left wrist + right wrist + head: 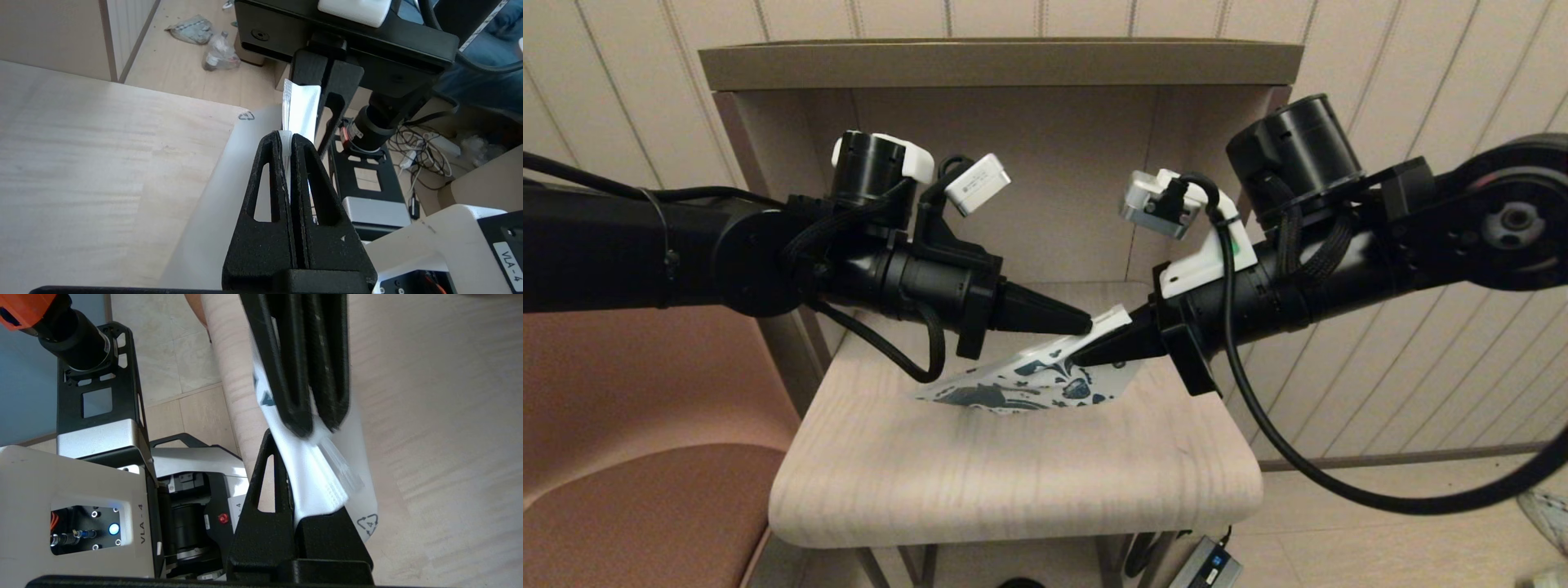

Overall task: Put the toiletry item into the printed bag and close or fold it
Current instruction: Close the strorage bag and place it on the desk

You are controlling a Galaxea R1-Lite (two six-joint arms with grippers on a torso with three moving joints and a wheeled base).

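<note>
The printed bag [1037, 382], white with dark teal motifs, hangs tilted just above the wooden table [1013, 482], held by its upper edge. My left gripper [1086, 325] is shut on that edge; the left wrist view shows its tips [287, 136] pinching the white strip, with the bag's plain back [204, 228] below. My right gripper [1082, 358] comes in from the other side, tip to tip with the left one, and is shut on the same edge. In the right wrist view the bag's folded top [314, 482] runs between its fingers [265, 477]. The toiletry item is not visible.
An open-fronted shelf unit [1001, 65] stands close behind the table. A pink seat [629, 490] lies at the left. Cables and a power brick [1209, 563] sit on the floor below the table's front right corner.
</note>
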